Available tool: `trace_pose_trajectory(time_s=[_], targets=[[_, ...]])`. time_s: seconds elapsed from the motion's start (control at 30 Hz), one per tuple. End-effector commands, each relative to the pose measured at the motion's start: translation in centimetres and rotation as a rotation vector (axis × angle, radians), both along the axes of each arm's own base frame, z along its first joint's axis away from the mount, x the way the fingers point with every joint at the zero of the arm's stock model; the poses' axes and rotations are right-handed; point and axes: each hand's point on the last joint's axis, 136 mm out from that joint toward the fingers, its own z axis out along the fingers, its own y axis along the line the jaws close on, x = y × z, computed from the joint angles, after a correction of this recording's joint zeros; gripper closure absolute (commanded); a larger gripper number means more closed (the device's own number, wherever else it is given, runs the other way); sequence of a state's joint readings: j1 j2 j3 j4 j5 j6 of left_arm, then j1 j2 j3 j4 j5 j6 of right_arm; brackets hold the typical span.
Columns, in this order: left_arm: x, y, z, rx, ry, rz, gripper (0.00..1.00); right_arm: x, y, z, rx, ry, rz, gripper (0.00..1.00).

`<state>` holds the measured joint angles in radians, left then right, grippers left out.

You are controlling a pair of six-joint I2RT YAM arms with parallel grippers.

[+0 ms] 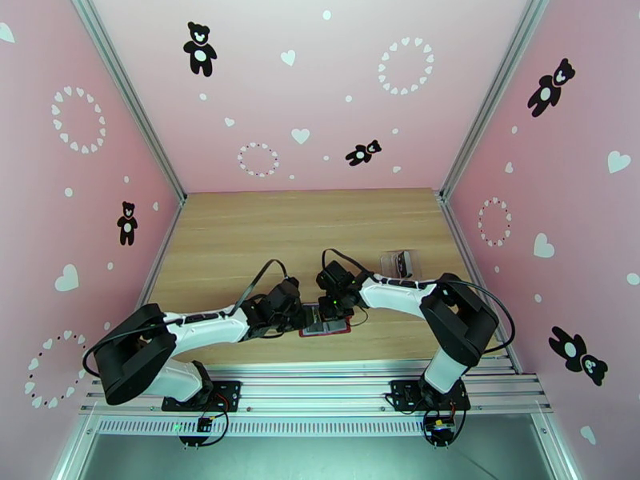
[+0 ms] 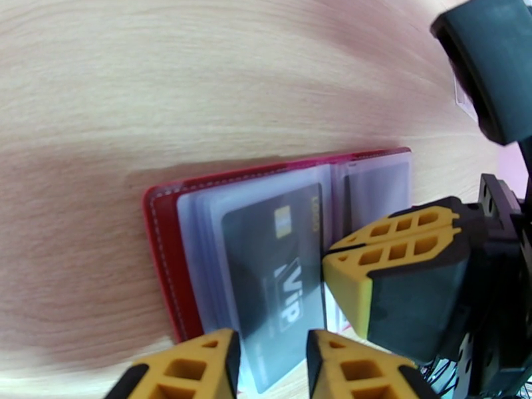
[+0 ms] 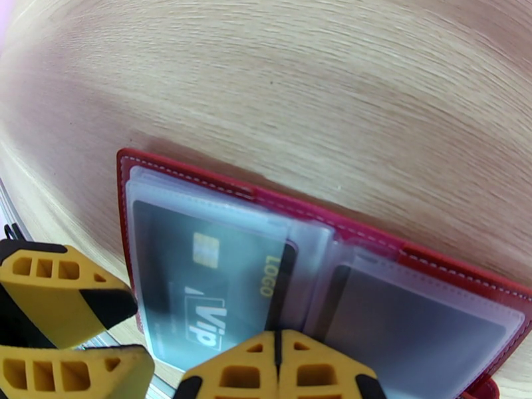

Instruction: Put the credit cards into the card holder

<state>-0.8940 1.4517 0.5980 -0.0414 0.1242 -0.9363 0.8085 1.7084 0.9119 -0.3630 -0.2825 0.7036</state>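
The card holder (image 1: 336, 329) (image 2: 163, 261) (image 3: 186, 171) lies open on the wooden table near the front edge, with its red cover underneath and its clear pockets facing up. A dark grey credit card (image 2: 266, 274) (image 3: 199, 287) marked VIP shows through one pocket on the left half. My left gripper (image 1: 298, 318) (image 2: 269, 367) (image 3: 133, 337) sits at that card's outer end with its jaws partly open, and the pocket's end lies between them. My right gripper (image 1: 332, 314) (image 3: 276, 367) (image 2: 329, 261) is shut, its tips resting on the pockets by the spine.
A clear crinkly pouch (image 1: 398, 263) with dark contents lies on the table behind the right arm. Pink walls enclose the table on three sides. Bare wood stretches toward the back and left.
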Motion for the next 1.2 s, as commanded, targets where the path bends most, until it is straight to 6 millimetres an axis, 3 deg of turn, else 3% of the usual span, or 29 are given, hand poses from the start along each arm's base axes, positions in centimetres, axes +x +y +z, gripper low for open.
trace_pose_trajectory(time_s=[0.0, 0.43, 1.0, 1.17], targets=[[0.0, -1.2, 0.8, -0.027, -0.008, -0.03, 0.67, -0.8, -1.0, -1.7, -0.056, 0.025, 0.003, 1.0], [0.1, 0.1, 0.5, 0.027, -0.018, 0.003, 0.68, -0.8, -1.1, -1.7, -0.057, 0.024, 0.005, 1.0], [-0.1, -0.9, 0.2, 0.011, -0.004, -0.026, 0.68, -0.9, -1.2, -1.7, -0.062, 0.024, 0.008, 1.0], [0.1, -0.4, 0.2, 0.033, -0.011, -0.013, 0.69, -0.9, -1.2, -1.7, -0.064, 0.025, 0.01, 1.0]])
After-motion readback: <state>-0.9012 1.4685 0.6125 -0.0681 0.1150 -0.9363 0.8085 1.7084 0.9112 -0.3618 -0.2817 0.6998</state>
